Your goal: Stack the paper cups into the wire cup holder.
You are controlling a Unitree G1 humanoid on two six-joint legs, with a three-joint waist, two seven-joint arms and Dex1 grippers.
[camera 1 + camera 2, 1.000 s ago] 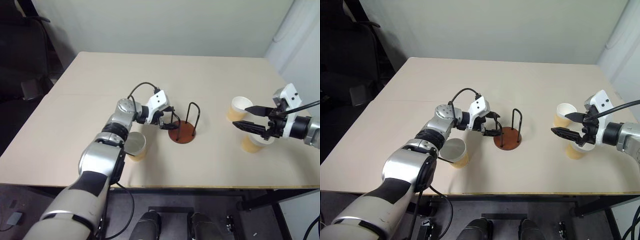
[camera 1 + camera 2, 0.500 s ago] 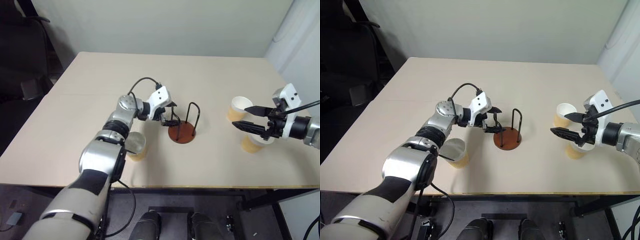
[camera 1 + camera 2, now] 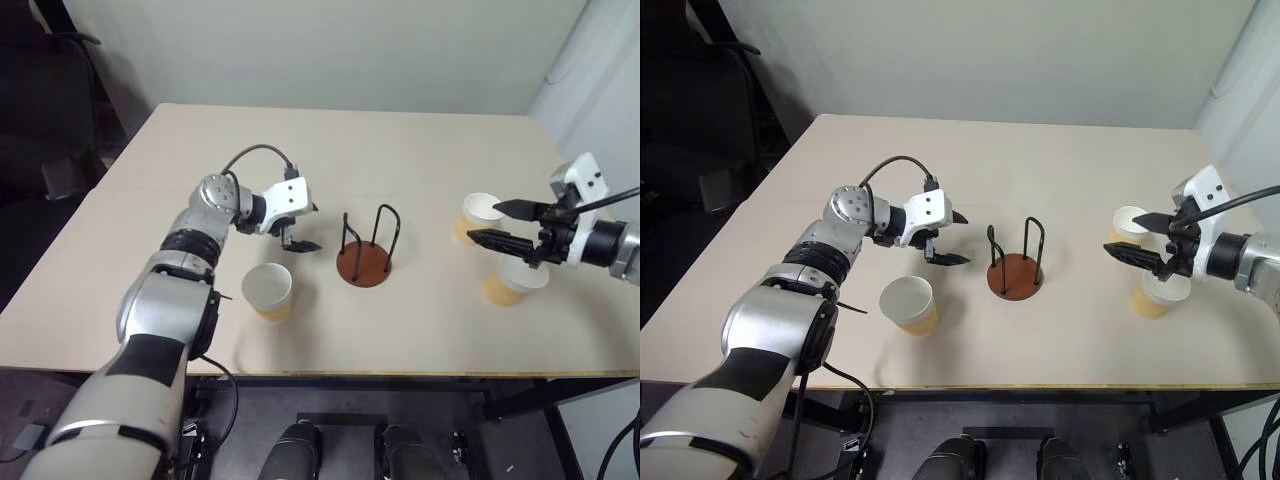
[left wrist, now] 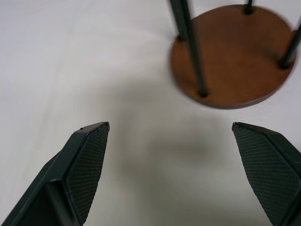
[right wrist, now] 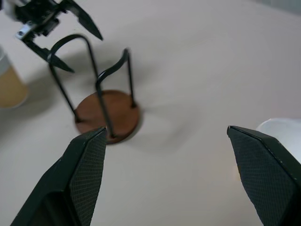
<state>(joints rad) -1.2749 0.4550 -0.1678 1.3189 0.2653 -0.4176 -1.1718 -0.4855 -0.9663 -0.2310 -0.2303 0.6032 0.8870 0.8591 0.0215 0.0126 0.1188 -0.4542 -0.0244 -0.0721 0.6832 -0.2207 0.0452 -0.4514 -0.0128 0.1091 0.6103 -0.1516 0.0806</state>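
You have the wire cup holder (image 3: 364, 262) upright mid-bench, brown disc base, two black loops, empty. Three tan paper cups, all upright: one (image 3: 268, 291) near-left of it, two (image 3: 477, 215) (image 3: 512, 283) well right.

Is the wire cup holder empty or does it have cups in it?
Empty. The wire cup holder shows a bare brown base between its loops.

The beige table (image 3: 400, 150) carries three paper cups (image 3: 268, 291) and the wire cup holder (image 3: 364, 262).

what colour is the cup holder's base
Reddish-brown wire cup holder base, best seen in the left wrist view.
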